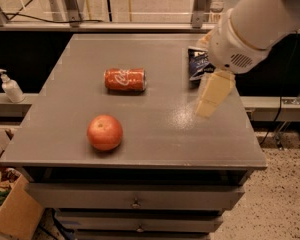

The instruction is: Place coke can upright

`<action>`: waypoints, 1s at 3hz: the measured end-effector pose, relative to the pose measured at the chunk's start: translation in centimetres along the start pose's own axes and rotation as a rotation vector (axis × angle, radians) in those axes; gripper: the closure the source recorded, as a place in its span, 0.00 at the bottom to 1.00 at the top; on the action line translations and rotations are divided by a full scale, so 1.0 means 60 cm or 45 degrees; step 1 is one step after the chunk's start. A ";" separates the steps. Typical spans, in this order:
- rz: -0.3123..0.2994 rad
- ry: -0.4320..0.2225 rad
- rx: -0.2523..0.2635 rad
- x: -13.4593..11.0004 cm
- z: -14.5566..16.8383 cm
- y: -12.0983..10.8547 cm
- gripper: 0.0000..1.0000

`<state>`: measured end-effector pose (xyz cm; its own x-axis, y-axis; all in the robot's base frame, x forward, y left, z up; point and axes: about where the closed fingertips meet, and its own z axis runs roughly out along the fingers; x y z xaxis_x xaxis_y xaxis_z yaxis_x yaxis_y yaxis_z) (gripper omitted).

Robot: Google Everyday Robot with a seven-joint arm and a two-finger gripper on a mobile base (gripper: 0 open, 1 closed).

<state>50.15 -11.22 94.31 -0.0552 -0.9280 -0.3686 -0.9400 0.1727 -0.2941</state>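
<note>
The coke can (pixel 125 79), red with white script, lies on its side on the grey table (pixel 160 134), left of centre toward the back. My gripper (pixel 210 104) hangs from the white arm (pixel 250 24) over the right part of the table. It is well to the right of the can and a little nearer the front, and it touches nothing.
A round orange-red apple (pixel 105 132) sits near the front left of the table. A dark blue snack bag (pixel 197 64) lies at the back right, partly hidden by my arm. A soap bottle (pixel 10 86) stands on a ledge to the left. A cardboard box (pixel 15 214) is on the floor.
</note>
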 end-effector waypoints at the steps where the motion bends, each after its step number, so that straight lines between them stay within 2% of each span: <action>1: -0.016 -0.065 0.026 -0.057 0.045 -0.028 0.00; 2: -0.016 -0.065 0.026 -0.057 0.046 -0.028 0.00; 3: -0.016 -0.087 0.045 -0.087 0.097 -0.061 0.00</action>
<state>55.84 -5.08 92.18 -0.0191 -0.9056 -0.4237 -0.9279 0.1738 -0.3297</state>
